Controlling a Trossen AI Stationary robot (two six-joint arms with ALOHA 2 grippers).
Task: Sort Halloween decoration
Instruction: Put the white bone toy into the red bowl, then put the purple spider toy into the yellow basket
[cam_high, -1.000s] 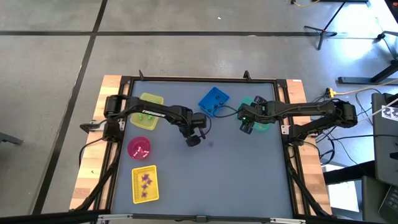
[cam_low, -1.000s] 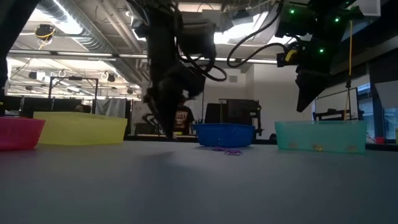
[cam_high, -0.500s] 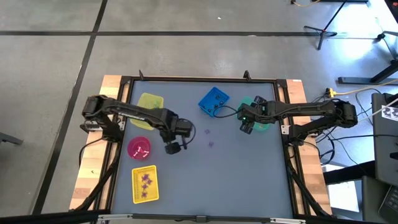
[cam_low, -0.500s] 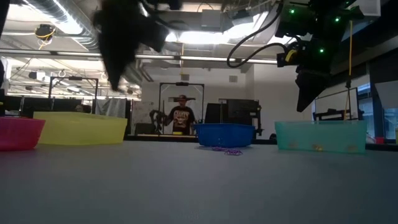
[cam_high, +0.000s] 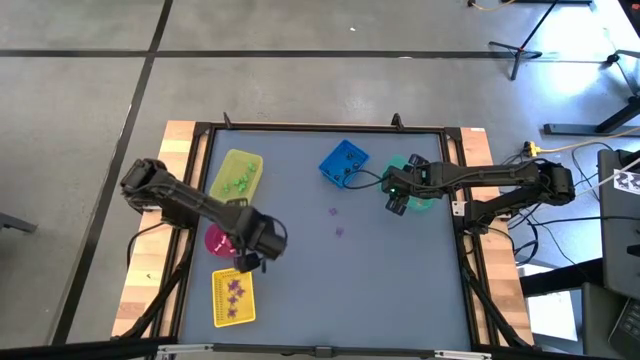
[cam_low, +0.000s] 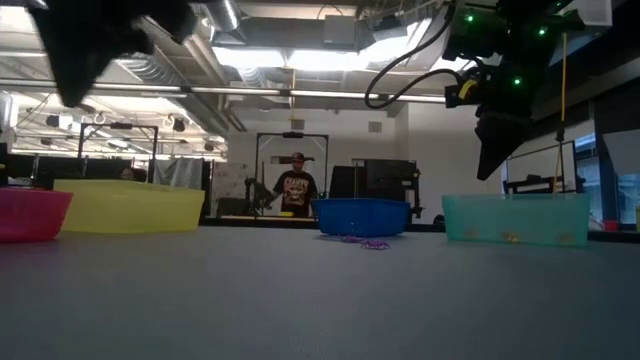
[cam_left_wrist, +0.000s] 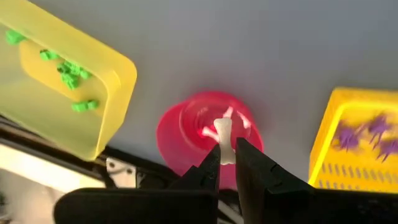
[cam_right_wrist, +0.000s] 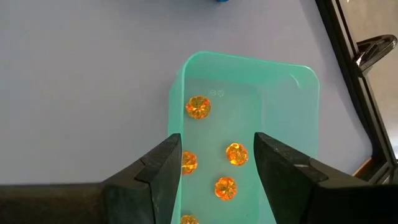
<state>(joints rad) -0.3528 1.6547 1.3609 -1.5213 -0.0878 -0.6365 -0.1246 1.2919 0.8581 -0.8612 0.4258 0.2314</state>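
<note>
- Pink bowl (cam_high: 218, 239), high view: partly covered by the left arm.
- Teal bin (cam_high: 424, 196), high view: mostly hidden under the right gripper (cam_high: 399, 203).
- Two purple trinkets (cam_high: 336, 222) on the counter (cam_high: 400, 280): too small to identify.
- Left arm, low view: blurred dark mass, cut off at the upper corner.
- Yellow basket (cam_left_wrist: 367, 143), left wrist view: cut off at the edge.

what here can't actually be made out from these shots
- Blue bin contents: high view too small; low view shows only its wall.
- Two loose purple trinkets on the table: too small in the high view to tell their shape.
- White trinket in the left tool: its lower part is hidden between the fingers in the left wrist view.
- Teal bin: near end cut off by the right wrist picture's edge and the right tool.
</note>
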